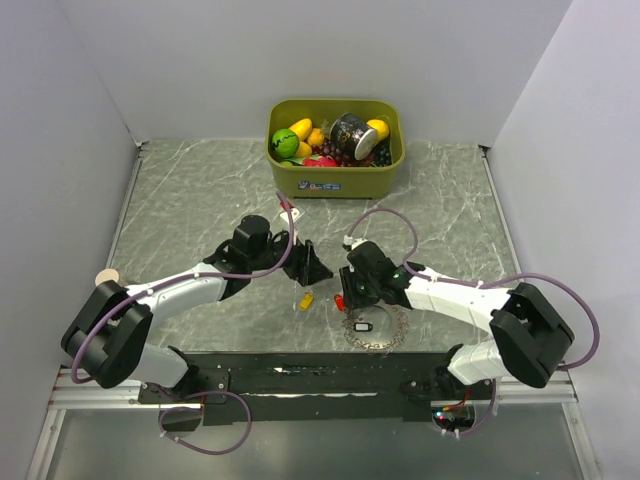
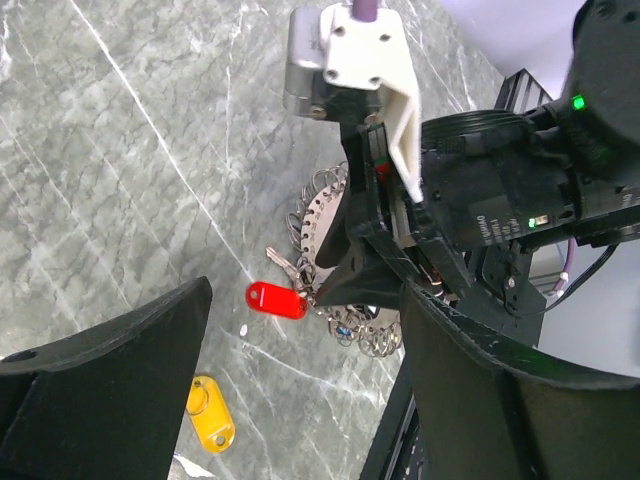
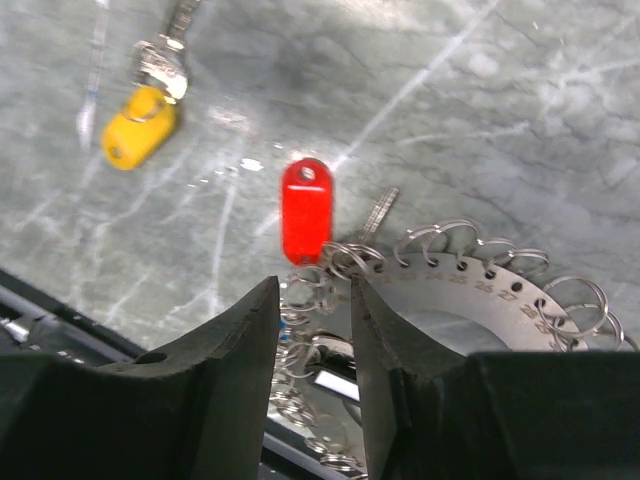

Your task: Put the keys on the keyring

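The keyring [image 1: 378, 330] is a grey metal disc with small wire loops round its rim, lying near the table's front edge. A red key [image 1: 339, 302] lies at its left rim, its tag end touching the loops [image 3: 345, 258]. A yellow key [image 1: 306, 300] lies loose further left. A black tag [image 1: 362, 325] rests on the ring. My right gripper [image 3: 313, 283] hangs just over the ring's left rim, closing, with only loops showing between its fingers. My left gripper [image 2: 305, 335] is open wide above the red key [image 2: 276, 299] and the yellow key [image 2: 212, 412], holding nothing.
An olive-green bin [image 1: 335, 182] with toy fruit and a dark can stands at the back centre. Grey walls close off the left, back and right. The black front rail [image 1: 300, 372] runs just in front of the keyring. The two grippers are close together.
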Controlling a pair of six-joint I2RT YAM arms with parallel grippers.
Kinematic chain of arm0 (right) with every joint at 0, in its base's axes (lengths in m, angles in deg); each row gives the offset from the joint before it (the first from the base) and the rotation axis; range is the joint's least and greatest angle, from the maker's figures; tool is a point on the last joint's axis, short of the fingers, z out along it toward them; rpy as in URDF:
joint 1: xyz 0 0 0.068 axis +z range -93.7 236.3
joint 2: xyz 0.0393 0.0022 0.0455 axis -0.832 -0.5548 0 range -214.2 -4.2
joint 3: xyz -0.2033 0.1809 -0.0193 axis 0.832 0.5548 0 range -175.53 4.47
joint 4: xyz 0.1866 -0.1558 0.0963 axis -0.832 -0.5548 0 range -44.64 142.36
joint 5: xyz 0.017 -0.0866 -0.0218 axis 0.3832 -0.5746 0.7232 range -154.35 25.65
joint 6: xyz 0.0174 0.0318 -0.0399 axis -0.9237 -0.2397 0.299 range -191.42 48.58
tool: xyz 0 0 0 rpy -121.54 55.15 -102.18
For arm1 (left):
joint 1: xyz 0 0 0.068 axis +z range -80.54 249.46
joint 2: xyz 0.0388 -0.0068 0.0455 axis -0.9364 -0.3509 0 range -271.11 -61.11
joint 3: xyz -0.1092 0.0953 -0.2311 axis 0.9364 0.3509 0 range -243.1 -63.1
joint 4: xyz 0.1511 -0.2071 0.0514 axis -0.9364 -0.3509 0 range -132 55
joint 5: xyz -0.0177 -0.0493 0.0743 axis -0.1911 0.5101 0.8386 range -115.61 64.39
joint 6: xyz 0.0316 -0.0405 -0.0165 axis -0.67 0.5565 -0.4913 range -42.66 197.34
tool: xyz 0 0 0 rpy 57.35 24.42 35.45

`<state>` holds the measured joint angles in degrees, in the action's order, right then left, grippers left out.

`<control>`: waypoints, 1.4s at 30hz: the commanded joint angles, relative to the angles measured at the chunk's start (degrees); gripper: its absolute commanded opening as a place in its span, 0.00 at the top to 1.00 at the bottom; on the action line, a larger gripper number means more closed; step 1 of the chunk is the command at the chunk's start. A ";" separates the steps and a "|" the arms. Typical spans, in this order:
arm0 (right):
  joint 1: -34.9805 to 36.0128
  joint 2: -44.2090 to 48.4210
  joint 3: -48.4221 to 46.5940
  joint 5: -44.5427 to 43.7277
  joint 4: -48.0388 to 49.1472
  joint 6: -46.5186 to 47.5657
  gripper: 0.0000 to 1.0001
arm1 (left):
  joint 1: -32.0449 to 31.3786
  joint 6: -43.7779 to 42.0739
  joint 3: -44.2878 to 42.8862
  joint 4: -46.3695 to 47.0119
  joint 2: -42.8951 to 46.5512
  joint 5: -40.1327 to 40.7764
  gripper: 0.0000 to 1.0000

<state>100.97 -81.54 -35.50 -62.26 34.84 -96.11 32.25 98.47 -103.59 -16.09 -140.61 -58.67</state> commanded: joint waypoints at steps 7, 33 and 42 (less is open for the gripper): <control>1.13 -3.60 -2.84 -4.20 -1.82 -1.59 0.71 | 0.21 -0.47 0.76 1.30 1.37 -0.78 0.18; 1.04 31.79 10.52 5.99 15.39 17.99 1.00 | 0.21 -0.65 -1.26 -0.90 7.34 -2.09 0.19; 0.95 38.75 13.77 16.54 20.06 28.11 1.00 | 0.21 0.41 -1.26 3.32 8.93 -11.76 0.23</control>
<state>101.82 -45.90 -22.58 -51.36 47.76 -73.90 32.27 98.07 -102.89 -17.48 -133.83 -63.60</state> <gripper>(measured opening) 0.009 0.787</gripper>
